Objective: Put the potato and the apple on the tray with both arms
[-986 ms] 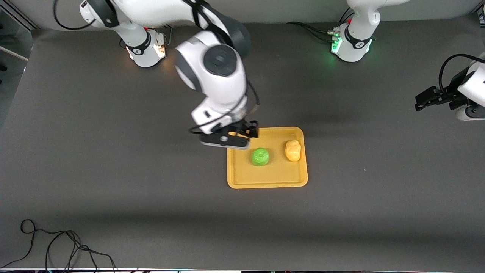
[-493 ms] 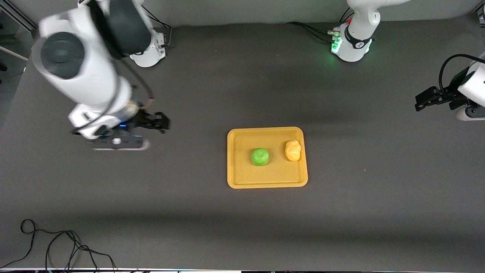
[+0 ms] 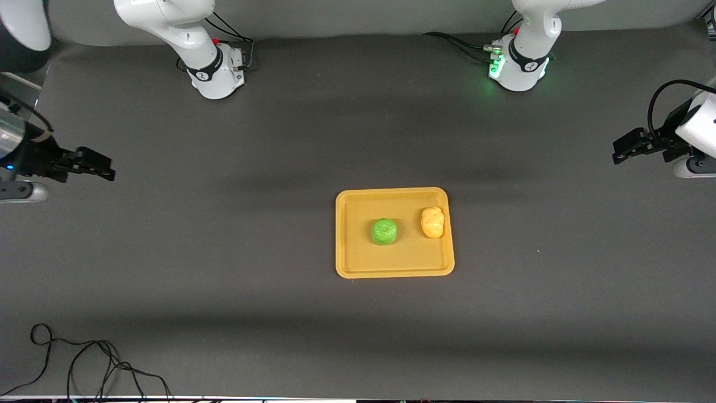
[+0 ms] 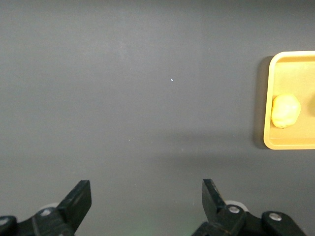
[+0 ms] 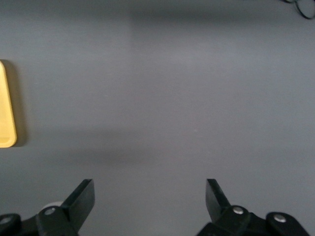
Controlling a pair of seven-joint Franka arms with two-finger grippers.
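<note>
right pincer point(image 3: 103, 168) now off tray point(image 3: 347, 263)

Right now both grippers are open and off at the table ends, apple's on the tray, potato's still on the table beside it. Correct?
Not quite. The potato is on the tray too, beside the apple, toward the left arm's end; the front view shows it. The rest holds: left gripper and right gripper are open, each over bare table at its own end.

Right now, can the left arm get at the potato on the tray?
Probably yes. The potato lies uncovered on the tray, at the left arm's end, apart from the apple. The left gripper is open, with bare table between.
</note>
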